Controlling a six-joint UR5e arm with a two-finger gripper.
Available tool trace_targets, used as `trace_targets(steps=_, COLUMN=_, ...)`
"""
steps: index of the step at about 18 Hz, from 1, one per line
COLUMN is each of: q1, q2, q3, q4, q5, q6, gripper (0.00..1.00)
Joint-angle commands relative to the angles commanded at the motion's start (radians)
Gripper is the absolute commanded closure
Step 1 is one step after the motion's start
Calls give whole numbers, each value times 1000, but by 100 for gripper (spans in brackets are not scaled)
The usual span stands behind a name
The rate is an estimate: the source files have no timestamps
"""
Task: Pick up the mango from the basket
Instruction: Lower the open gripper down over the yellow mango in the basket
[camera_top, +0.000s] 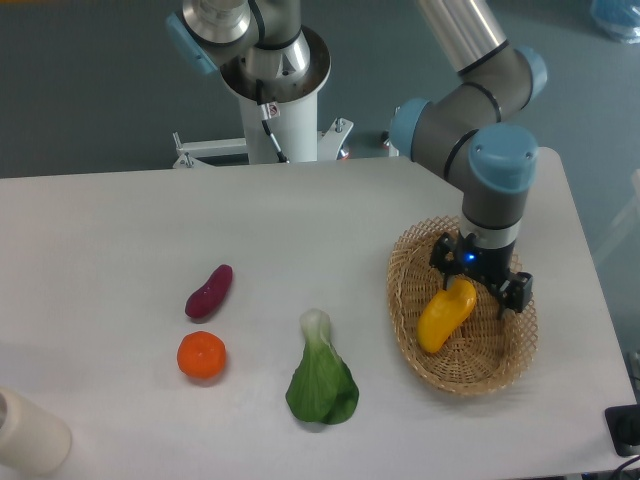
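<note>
The yellow-orange mango (441, 318) lies tilted in the tan wicker basket (470, 384) at the right of the table. My gripper (478, 285) points down over the mango's upper right end. Its two black fingers (519, 292) stand wide apart on either side of that end, and I see no pad pressing on the fruit. The mango's tip shows just below the gripper body. The mango rests on the basket floor.
A purple sweet potato (208, 291) and a round orange fruit (201, 355) lie at the left. A green bok choy (321, 381) lies in the front middle. A cream cylinder (30, 432) stands at the front left corner. The table's right edge is near the basket.
</note>
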Motion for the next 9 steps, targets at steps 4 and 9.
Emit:
trace_targets(steps=4, q1=-2, q2=0, q3=-18, q4=-2, q5=2, q6=-3, gripper=0)
trace_targets(steps=9, q1=-2, q2=-3, q3=-44, q4=2, q5=3, q6=-3, gripper=0)
